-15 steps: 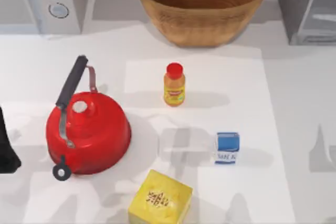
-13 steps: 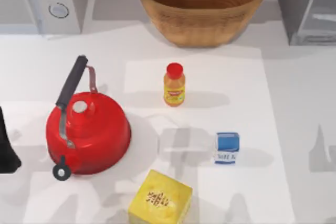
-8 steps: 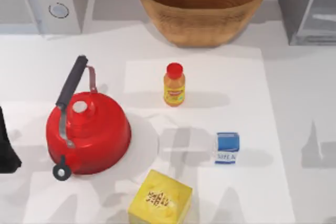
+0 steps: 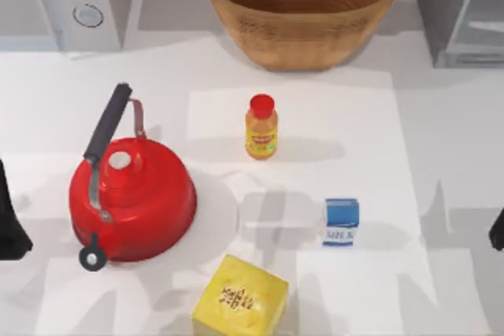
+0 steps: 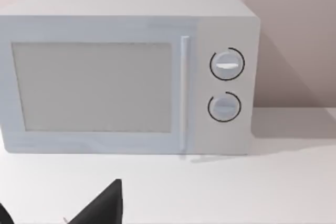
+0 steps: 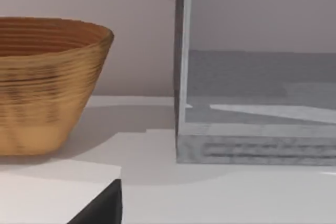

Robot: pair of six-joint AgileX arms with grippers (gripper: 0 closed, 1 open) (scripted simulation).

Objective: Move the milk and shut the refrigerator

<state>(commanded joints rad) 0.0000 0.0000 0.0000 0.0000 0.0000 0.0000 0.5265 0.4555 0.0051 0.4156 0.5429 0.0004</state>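
The milk (image 4: 341,222), a small white carton with a blue top, stands upright on the table right of centre. The refrigerator (image 4: 457,9) is the grey cabinet at the back right. In the right wrist view the refrigerator (image 6: 252,103) shows its open grey inside. My right gripper (image 4: 497,232) pokes in at the right edge, level with the milk and well to its right, open and holding nothing. One of its dark fingers (image 6: 102,205) points toward the refrigerator. My left gripper (image 4: 9,226) is parked open at the left edge.
A red kettle (image 4: 130,194) sits at the left, an orange red-capped bottle (image 4: 261,127) in the middle, and a yellow box (image 4: 240,300) at the front. A wicker basket (image 4: 303,5) stands at the back, with a two-knob microwave (image 4: 67,1) at the back left.
My right gripper has come into the top view at the right edge, and its shadows have slid leftward. The milk, the other objects and the left arm have not moved.
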